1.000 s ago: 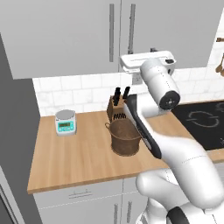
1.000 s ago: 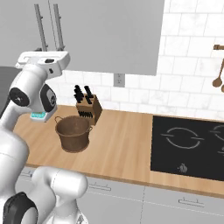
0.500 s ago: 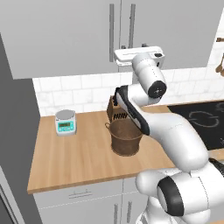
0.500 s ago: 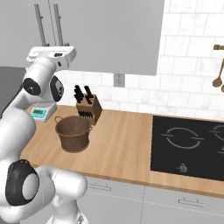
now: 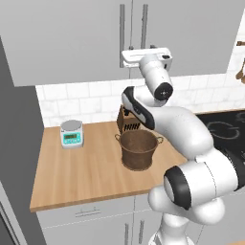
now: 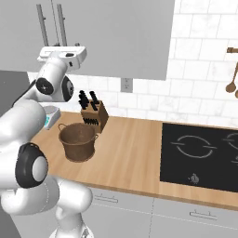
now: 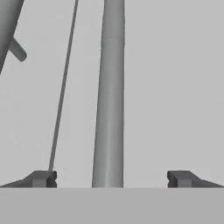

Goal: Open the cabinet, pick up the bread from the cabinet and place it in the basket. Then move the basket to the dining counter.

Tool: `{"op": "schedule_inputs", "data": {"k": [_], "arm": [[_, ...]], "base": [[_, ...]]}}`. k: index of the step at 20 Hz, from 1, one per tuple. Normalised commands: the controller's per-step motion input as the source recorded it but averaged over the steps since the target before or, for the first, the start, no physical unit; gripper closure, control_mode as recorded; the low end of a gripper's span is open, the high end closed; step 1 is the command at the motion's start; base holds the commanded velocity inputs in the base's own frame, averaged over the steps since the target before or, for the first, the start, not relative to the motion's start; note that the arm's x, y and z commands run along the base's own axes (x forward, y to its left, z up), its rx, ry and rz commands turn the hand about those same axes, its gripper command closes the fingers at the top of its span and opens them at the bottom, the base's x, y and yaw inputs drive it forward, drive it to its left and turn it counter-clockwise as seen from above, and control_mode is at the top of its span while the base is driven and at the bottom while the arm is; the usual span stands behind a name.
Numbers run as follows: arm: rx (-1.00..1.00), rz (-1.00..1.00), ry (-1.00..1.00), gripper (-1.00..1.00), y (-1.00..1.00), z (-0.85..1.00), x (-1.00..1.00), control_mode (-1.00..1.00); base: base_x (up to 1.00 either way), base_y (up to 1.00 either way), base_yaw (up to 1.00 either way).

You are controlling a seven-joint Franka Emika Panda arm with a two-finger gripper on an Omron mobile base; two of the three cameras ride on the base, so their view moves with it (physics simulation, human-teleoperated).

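Note:
The cabinet (image 5: 86,43) hangs shut over the worktop, with two long vertical bar handles side by side. My gripper (image 5: 145,55) is raised to the lower end of the right door's handle (image 5: 143,24). In the hand view that handle (image 7: 109,96) runs upright between the two spread fingertips (image 7: 41,178) of my gripper (image 7: 109,178), which is open and holds nothing. The dark brown woven basket (image 5: 139,148) stands empty on the worktop below the arm, also seen as the basket (image 6: 78,141). The bread is hidden. The dining counter is out of view.
A wooden knife block (image 5: 127,122) stands just behind the basket. A small kitchen scale (image 5: 72,134) sits at the left of the worktop (image 5: 81,177). A black cooktop (image 6: 200,153) lies to the right, with wooden spoons (image 6: 232,83) on the tiled wall.
The hand has risen a little and moved left toward the cabinet front, up to the handles' lower ends. The jaws stay wide apart; the basket has not moved.

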Motion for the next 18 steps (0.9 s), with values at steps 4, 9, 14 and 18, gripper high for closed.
{"op": "schedule_inputs", "data": {"k": [4,9,14,18], "arm": [[0.00,0.00,0.00,1.00,0.04,0.00,0.37,-1.00],[0.00,0.00,0.00,1.00,0.01,0.00,0.03,-1.00],[0.00,0.00,0.00,1.00,-0.01,0.01,-0.06,-1.00],[0.00,0.00,0.00,1.00,-0.23,0.16,-0.80,-1.00]], "base": [[0.00,0.00,0.00],[0.00,0.00,0.00],[0.00,0.00,0.00],[0.00,0.00,0.00]]}}
